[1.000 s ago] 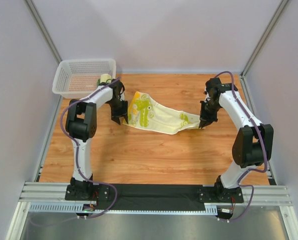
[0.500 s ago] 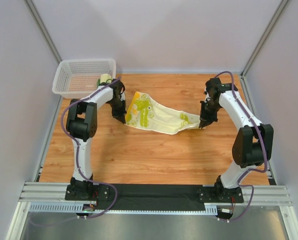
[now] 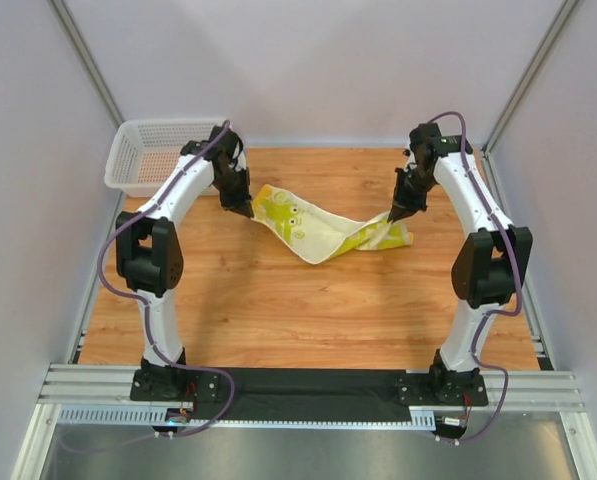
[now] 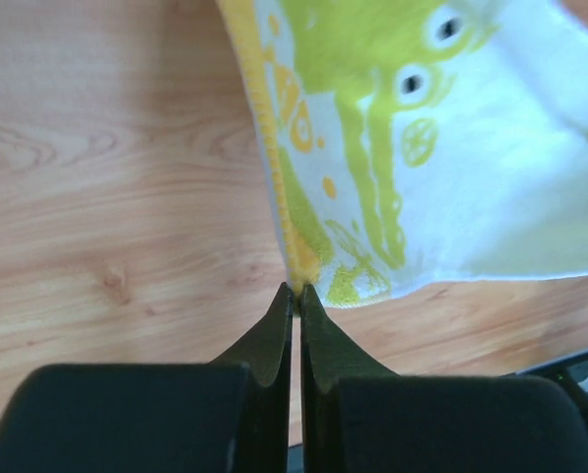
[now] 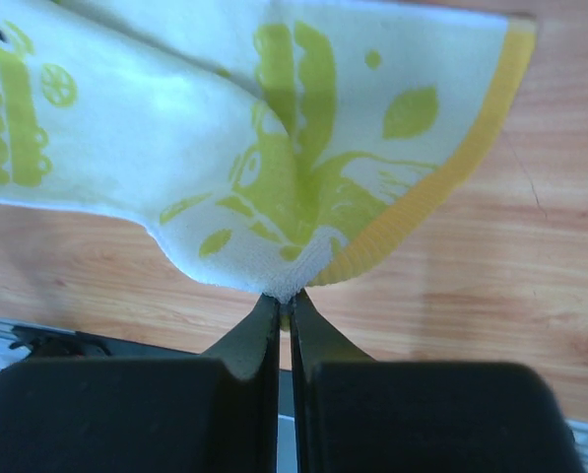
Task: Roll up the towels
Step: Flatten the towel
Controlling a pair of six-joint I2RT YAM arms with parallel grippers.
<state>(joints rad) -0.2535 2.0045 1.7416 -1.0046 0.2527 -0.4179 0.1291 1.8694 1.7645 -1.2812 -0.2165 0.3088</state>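
Note:
One towel (image 3: 313, 235), cream with lime-green figures and a yellow border, is stretched between both grippers and sags in the middle over the wooden table. My left gripper (image 3: 250, 211) is shut on its left corner; the left wrist view shows the tips (image 4: 298, 288) pinching the yellow-edged corner of the towel (image 4: 422, 148). My right gripper (image 3: 390, 217) is shut on the right corner; in the right wrist view the tips (image 5: 285, 298) hold the towel (image 5: 274, 138) where the white edge meets the yellow band.
A white mesh basket (image 3: 138, 165) stands at the back left corner, just behind the left arm. Grey walls close in the table (image 3: 298, 310) on three sides. The arm bases sit on a black rail at the near edge.
The left gripper shut on the towel's left corner. Both arms then rose and moved toward the back, lifting the towel's ends off the table so that it sags between them.

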